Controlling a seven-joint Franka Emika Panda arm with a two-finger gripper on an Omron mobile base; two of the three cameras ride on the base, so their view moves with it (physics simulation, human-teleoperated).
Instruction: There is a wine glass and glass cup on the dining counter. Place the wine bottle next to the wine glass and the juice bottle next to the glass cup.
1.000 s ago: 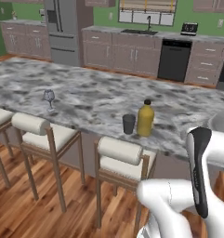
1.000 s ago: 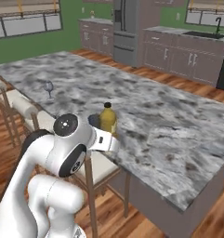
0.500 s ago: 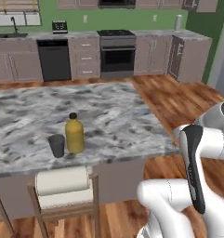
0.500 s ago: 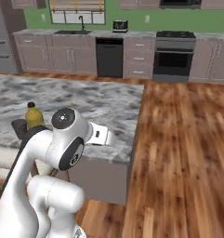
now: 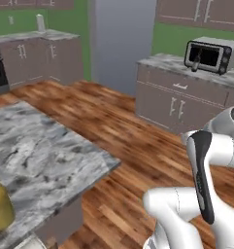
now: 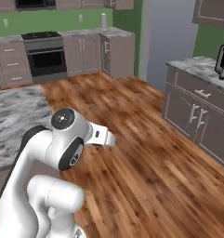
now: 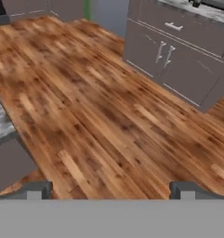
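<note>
While the tool [image 7: 111, 189] hangs empty with jaws spread wide over wooden floor [image 7: 99, 116], the juice bottle [image 5: 1, 206] sits behind and left on the counter [image 5: 45, 155] — wine bottle on the small worktop [image 5: 186, 65] ahead.

Wood plank floor [image 5: 138, 146] runs warm brown across the open middle of the kitchen, boards laid diagonal in the hand view. Toaster oven [image 5: 208, 53] sits on a small marble worktop [image 5: 186, 65], dark glass door, wine bottle in front. Under it, a grey base cabinet [image 5: 172, 104] with a drawer over two doors, metal bar handles. Tall grey panel [image 5: 121, 39] stands between the green wall sections. Stove [image 6: 46, 53] with black oven door sits in the far cabinet run, dark microwave [image 6: 32, 3] above it. Paper towel roll [image 6: 103, 20] upright on the far counter, near the corner.
</note>
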